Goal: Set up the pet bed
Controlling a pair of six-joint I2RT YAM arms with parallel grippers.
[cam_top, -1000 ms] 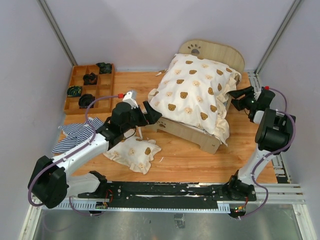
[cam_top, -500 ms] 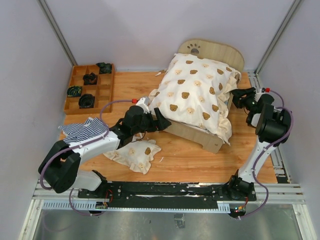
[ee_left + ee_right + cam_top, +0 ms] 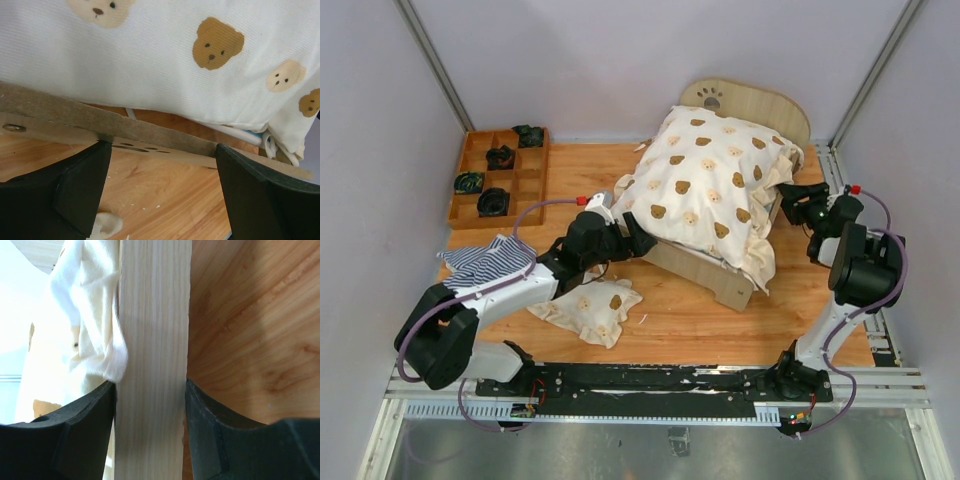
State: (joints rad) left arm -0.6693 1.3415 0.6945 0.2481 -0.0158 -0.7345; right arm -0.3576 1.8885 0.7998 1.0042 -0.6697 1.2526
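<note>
On table (image 3: 790, 305), one pet bed (image 3: 752, 101), one quilt (image 3: 712, 190)

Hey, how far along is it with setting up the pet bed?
Done: the bear-print quilt already lies over the pet bed. In hand: the right claw grips the bed's side rail, and the left claw is open at the footboard. To do, likely: the small pillow and striped cloth lie on the table, not on the bed.
</note>
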